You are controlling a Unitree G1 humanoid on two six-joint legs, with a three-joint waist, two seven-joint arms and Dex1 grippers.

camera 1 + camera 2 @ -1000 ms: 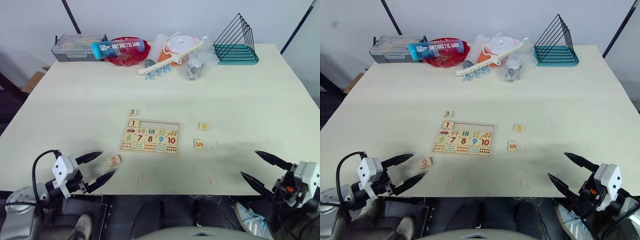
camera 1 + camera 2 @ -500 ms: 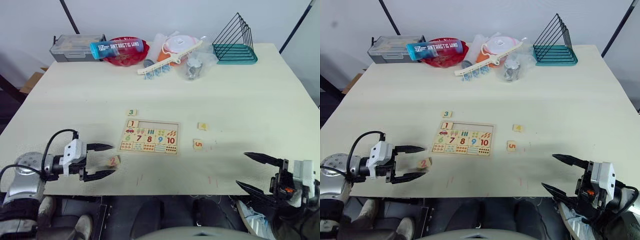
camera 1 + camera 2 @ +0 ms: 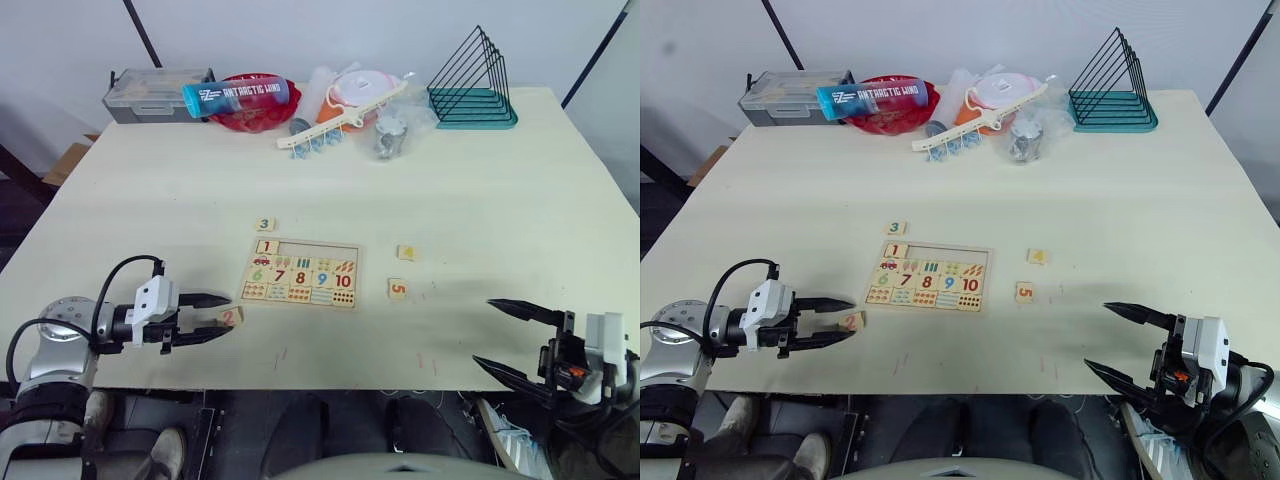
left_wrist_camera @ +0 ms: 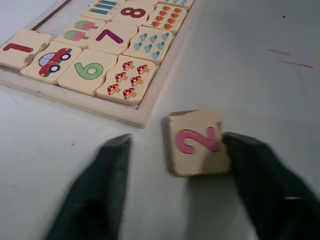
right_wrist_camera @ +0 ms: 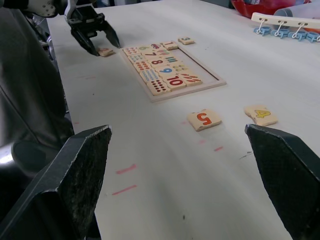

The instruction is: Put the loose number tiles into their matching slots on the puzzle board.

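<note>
The puzzle board (image 3: 300,273) lies flat mid-table. Tile 1 (image 3: 266,247) sits in the leftmost of its matching slots (image 3: 318,249); the other slots in that row are bare. Loose number tiles lie around it: 3 (image 3: 264,225) just behind the board, 4 (image 3: 406,252) and 5 (image 3: 397,288) to its right, and 2 (image 4: 197,142) at its front left. My left gripper (image 3: 229,314) straddles tile 2. One finger (image 4: 250,160) touches the tile's edge and the other finger (image 4: 107,170) stands a gap away. My right gripper (image 3: 485,332) hangs open off the table's front right, holding nothing.
Along the back edge stand a grey box (image 3: 155,92), a blue bottle (image 3: 235,95) across a red bowl (image 3: 250,112), a white clip hanger (image 3: 340,115), crumpled plastic bags (image 3: 395,125) and a teal wire rack (image 3: 472,90). Faint red marks (image 3: 425,360) dot the front edge.
My left gripper has turned and shifted slightly beside tile 2, and its fingers have narrowed around it. The right gripper has barely shifted.
</note>
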